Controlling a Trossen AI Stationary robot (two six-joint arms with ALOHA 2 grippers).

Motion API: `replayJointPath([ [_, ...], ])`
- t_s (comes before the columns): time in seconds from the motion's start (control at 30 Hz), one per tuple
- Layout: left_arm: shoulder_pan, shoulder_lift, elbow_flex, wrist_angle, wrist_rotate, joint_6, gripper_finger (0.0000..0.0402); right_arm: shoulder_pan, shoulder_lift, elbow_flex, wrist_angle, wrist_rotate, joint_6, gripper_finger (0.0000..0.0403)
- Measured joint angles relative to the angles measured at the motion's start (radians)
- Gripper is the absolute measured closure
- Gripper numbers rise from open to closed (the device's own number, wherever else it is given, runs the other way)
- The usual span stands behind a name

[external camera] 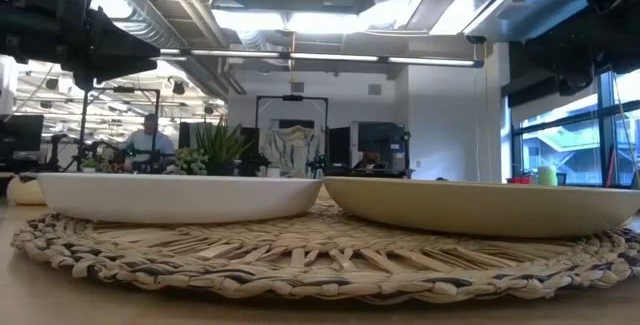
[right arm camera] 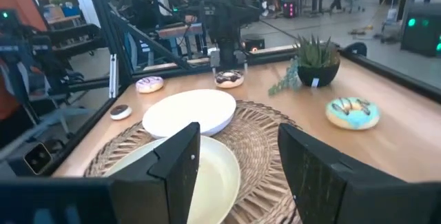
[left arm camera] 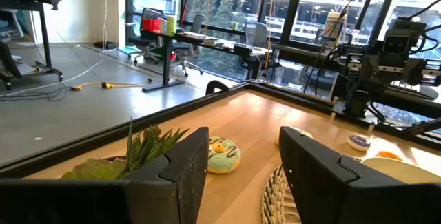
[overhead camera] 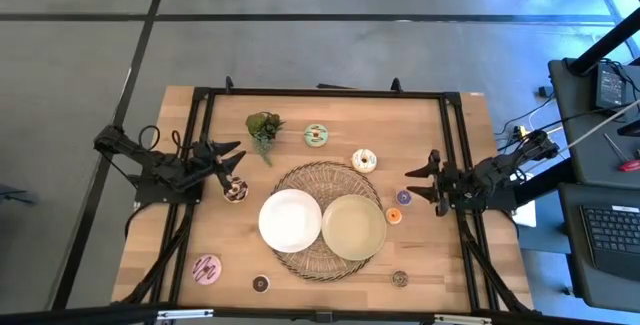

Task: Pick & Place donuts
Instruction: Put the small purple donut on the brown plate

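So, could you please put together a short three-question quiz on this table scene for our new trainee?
1. True or false: a donut already lies on the white plate.
2. Which gripper is nearest the brown donut: A left, B right?
3. What lies under both plates?

Key: 1 false, both the white and the pale-green plate are empty. 2 A. 3 the woven mat.
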State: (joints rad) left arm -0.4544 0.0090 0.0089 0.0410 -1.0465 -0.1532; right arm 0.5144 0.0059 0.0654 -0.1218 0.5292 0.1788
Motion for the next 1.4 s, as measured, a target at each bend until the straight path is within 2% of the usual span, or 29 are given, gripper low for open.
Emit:
replayJointPath([
  [0.13,0.000,0.000,0.000,0.000,0.000,0.000,0.0227,0.000,0.000,0.000,0.000,-0.024,0.014,0.0205],
  [0.4,0.000,0.000,0.000,0.000,0.000,0.000,0.0228,0.000,0.000,0.000,0.000,-0.054,0.152,0.0205],
  [0.87,0.000,0.000,0.000,0.000,-0.001,0.000,0.0227,0.001,0.001,0.000,-0.002,-0.109,0.215,0.0188],
  [1.03,0.000,0.000,0.000,0.007,-0.131,0.018,0.0227,0.001,0.034,0.000,-0.002,-0.106,0.322,0.0191],
  [1.13,0.000,0.000,0.000,0.007,-0.166,0.018,0.0228,0.001,0.091,0.000,-0.003,-0.058,0.345,0.0204],
  [1.27,0.000,0.000,0.000,0.007,-0.166,0.018,0.0226,-0.008,0.182,0.003,-0.016,0.073,0.385,0.0228],
  [1.4,0.000,0.000,0.000,0.007,-0.166,0.018,0.0227,-0.044,0.259,0.003,-0.016,0.085,0.473,0.0250],
])
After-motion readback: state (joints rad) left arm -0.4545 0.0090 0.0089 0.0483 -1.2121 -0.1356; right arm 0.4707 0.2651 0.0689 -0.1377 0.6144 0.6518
